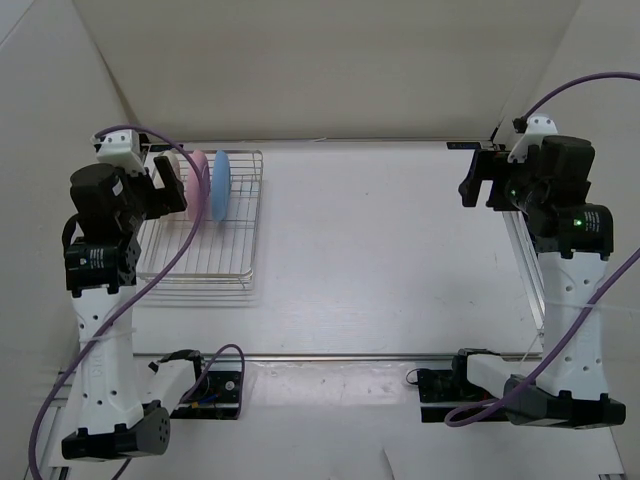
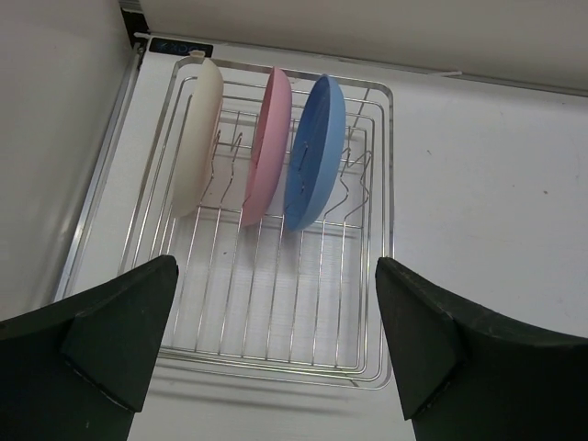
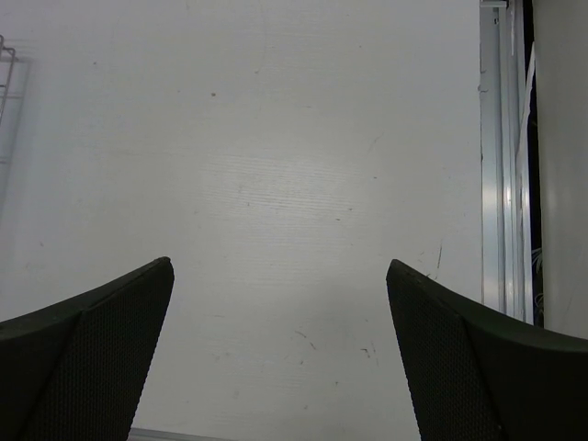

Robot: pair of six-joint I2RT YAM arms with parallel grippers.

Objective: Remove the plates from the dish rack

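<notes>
The silver wire dish rack (image 1: 210, 255) sits at the table's far left. Three plates stand on edge in its far half: cream-white (image 2: 197, 138), pink (image 2: 266, 147) and light blue (image 2: 312, 152), left to right. In the top view the blue plate (image 1: 220, 185) and pink plate (image 1: 199, 170) show, and the cream one is mostly hidden behind my left gripper (image 1: 165, 185). In the left wrist view the left gripper (image 2: 274, 266) is open and empty, above the rack's near half (image 2: 276, 312), short of the plates. My right gripper (image 1: 480, 180) is open and empty over bare table at the far right.
White walls enclose the table at the back and both sides. A metal rail (image 3: 501, 184) runs along the right edge. The rack's edge (image 3: 7, 83) just shows in the right wrist view. Purple cables (image 1: 180, 250) hang from both arms.
</notes>
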